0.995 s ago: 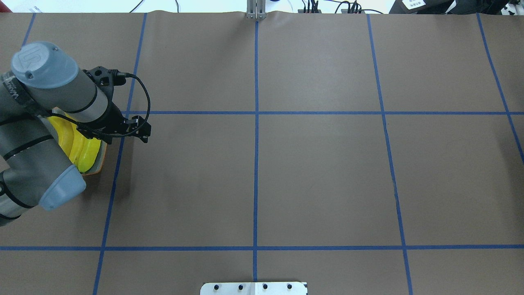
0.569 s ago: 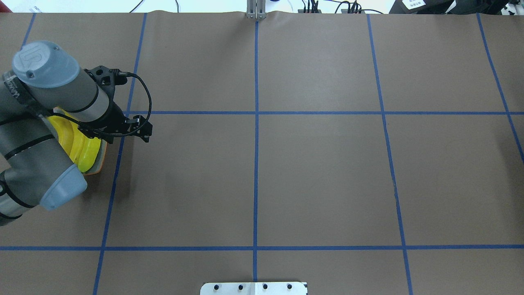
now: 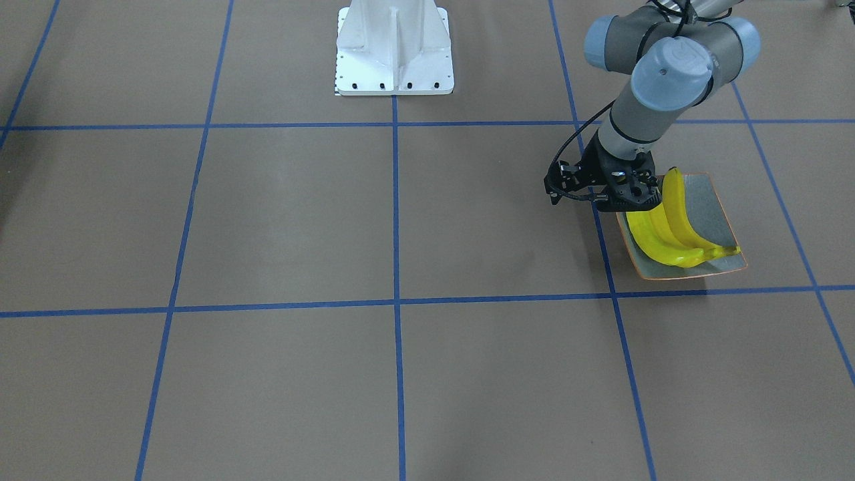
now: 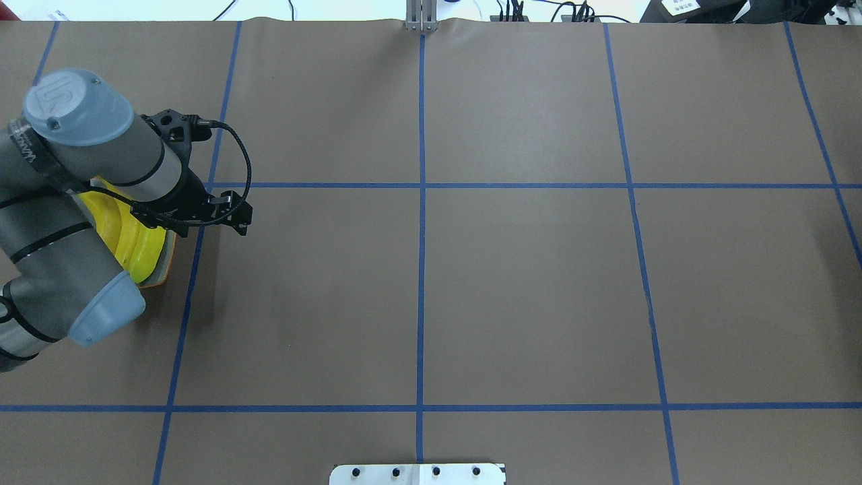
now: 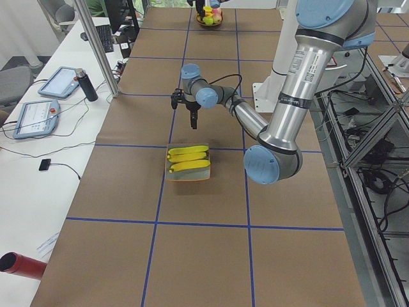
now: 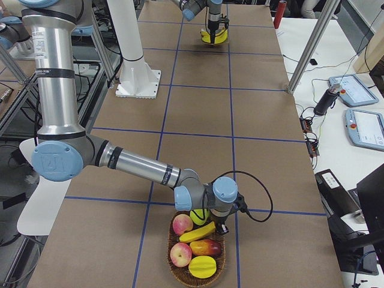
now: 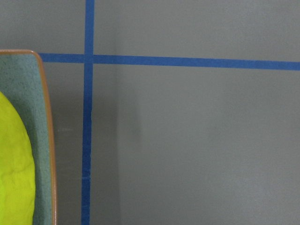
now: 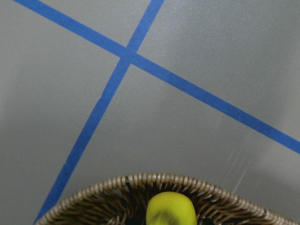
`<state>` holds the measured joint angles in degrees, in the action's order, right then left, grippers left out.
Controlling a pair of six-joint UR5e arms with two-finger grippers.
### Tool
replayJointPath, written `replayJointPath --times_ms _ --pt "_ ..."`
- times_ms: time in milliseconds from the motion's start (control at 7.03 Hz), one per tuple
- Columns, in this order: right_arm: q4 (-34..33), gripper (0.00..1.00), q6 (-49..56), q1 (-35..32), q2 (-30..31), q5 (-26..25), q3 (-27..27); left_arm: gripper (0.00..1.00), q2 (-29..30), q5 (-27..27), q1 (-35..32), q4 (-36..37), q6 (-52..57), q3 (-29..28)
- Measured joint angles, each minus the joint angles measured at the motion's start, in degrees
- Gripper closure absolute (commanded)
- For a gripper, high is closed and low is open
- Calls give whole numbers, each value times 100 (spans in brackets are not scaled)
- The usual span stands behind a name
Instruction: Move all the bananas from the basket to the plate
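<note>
At the bench's left end, a squarish, shallow grey-green glossy plate [image 3: 716,214] with a thin orange rim and slightly upturned edges is being shown lying flat. The bench [image 4: 525,289] is being covered by a matte brown sheet, which is being divided into large squares by lines of blue tape. The plate is being largely filled by bright yellow, glossy, curved bananas [image 3: 668,230], three as far as can be told. They are being shown side by side and touching, with their curves nested and their ends bunched towards one corner. The left gripper [image 5: 193,123], a black two-finger piece on a grey arm, is being held above the bench just beside the plate's edge, apart from the fruit, with its fingers pointing down. Its jaws are wide apart.

In the middle, a white metal base plate [image 3: 394,50] with a row of dark bolt holes is being seen on the robot's side.

At the right end, a round basket [image 8: 108,187] of woven brown wicker is being occupied by a single banana [image 6: 198,232], lying among rounded red-and-yellow fruit [image 6: 182,224]. The right gripper [image 6: 219,227] is being held low over the basket at that banana's end. Contact with the banana cannot be told; the gripper's jaws are partly open.
</note>
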<state>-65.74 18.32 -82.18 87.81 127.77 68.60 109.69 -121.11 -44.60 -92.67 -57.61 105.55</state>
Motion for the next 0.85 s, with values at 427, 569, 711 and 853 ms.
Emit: replayJointPath --times_ms 427,569,711,853 --pt "0 48 -5 11 -3 -65 -43 0 62 0 -4 9 -18 -28" --pt "0 47 -9 17 -6 -58 -43 0 66 0 -4 11 -20 -31" --pt "2 47 -11 24 -8 -53 -39 0 68 0 -2 12 -21 -33" --pt "6 47 -12 30 -9 -50 -32 0 69 0 -2 12 -22 -34"
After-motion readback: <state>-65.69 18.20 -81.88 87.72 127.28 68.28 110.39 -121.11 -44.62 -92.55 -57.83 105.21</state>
